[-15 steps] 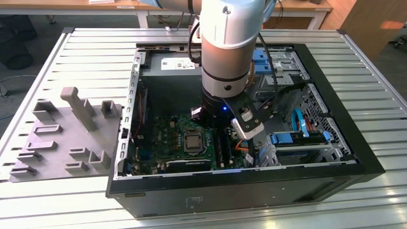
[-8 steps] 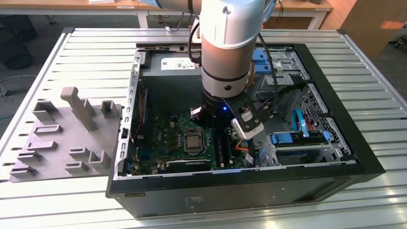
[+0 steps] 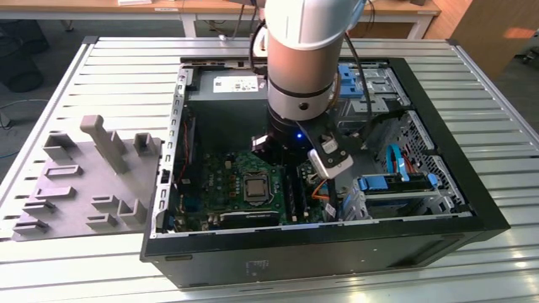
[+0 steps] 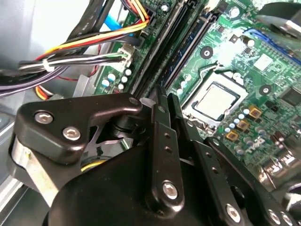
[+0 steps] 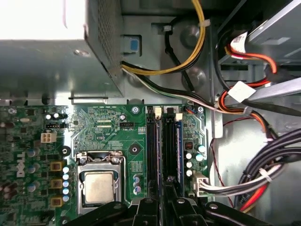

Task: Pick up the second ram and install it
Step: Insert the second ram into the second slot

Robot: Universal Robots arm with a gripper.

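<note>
Hovering over the green motherboard, the black gripper, fingers drawn together, is seen pressing the slim blue ram stick; light, rigid, fragile, best held by its edges.

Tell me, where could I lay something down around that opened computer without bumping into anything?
The ribbed metal table is bare behind and in front of the grey foam tray, and also at the exterior view's right edge. Inside the case it is crowded: the arm's gripper over the motherboard, plus cables.

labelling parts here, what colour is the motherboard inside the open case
Green: the flat motherboard with black slot strips, seen best in the first wrist view.
</note>
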